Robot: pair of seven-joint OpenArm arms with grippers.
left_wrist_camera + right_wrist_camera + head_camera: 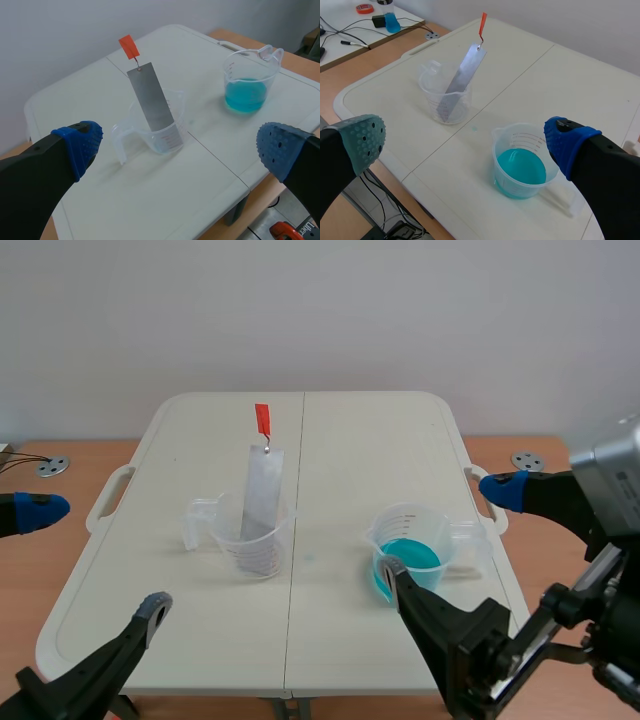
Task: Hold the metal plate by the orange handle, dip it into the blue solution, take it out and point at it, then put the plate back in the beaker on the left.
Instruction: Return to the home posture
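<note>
Left claw: Your left gripper (97, 560) sits low at the near left corner of the white folding table (360, 440). Its fingers are spread wide and hold nothing.
Right claw: Your right gripper (447, 530) is at the near right. Its fingers are also wide apart and empty, just on the near side of the blue liquid.
Blue solution: The clear plastic beaker of blue solution (410, 555) stands upright on the right half of the table, about a third full.
Left beaker: The clear plastic measuring beaker (255, 545) stands left of the table's centre seam, well apart from the blue one.
Metal plate: The flat grey metal plate (262, 495) stands on end in the left beaker, leaning on its rim.
Orange handle: The small orange tab handle (262, 419) sticks up above the plate's top edge, free and untouched.
Progress: You look to be at the very start. Grasping, dipping, lifting out, pointing and returning the plate all appear still to be done.
</note>
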